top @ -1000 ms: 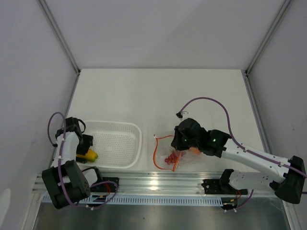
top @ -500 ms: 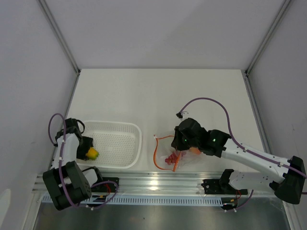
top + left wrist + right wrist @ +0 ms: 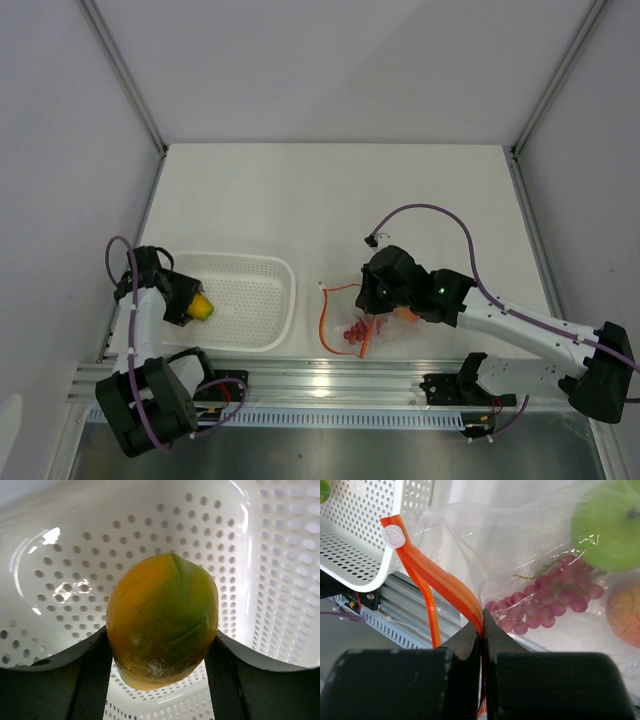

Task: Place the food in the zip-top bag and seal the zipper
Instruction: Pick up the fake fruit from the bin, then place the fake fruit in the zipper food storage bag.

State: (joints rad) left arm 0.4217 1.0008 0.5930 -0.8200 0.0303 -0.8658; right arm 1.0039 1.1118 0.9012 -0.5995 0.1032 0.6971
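Note:
My left gripper is shut on the yellow-orange and green mango, which hangs between its fingers over the left end of the white basket. The clear zip-top bag lies right of the basket with its mouth toward it. My right gripper is shut on the bag's orange-red zipper, holding the upper lip up. Inside the bag are the green apple, the red grapes and the peach. The zipper's white slider tab sits at the far end.
The perforated basket wall curves close behind the mango. The basket's right rim stands just beside the bag's mouth. A metal rail runs along the near table edge, below the basket and the bag.
The left gripper closed on the mango and raised it a little, up and right within the basket. The right gripper stayed shut on the zipper, unmoved.

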